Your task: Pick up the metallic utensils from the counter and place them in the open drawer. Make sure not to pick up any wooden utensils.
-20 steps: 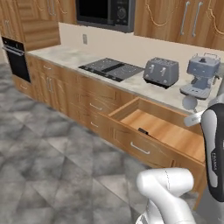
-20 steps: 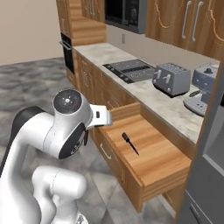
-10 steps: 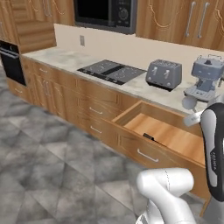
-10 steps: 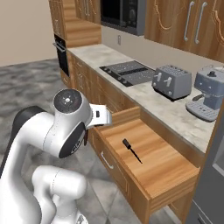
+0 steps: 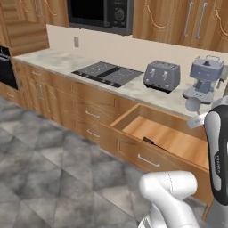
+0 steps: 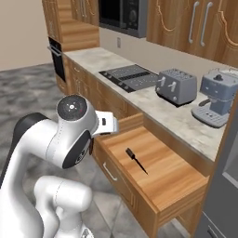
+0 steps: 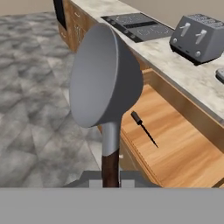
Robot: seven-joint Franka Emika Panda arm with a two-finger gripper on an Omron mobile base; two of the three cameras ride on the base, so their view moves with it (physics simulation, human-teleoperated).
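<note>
My gripper [image 7: 110, 179] is shut on the dark handle of a metallic spoon [image 7: 105, 78] with a large grey bowl, held upright in front of the hand camera. The spoon's bowl [image 5: 193, 104] also shows beside my arm, above the right end of the open drawer [image 5: 133, 149]. The open drawer [image 6: 162, 179] is a shallow box of orange-brown wood, pulled out below the worktop. A slim dark knife [image 6: 136, 160] lies on its floor; this knife [image 7: 144, 128] sits just right of the held spoon in the hand view. The counter is in view; no wooden utensils are.
Along the back worktop stand a black stovetop [image 5: 107, 73], a grey toaster [image 5: 161, 75] and a coffee machine [image 5: 205, 78]. Closed drawers and cabinet fronts run left of the open one. Grey tiled floor [image 5: 40, 169] spreads to the left.
Both base views have shifted as the base moved, and the open drawer now looks nearer. The spoon stays held and the knife lies unmoved in the drawer.
</note>
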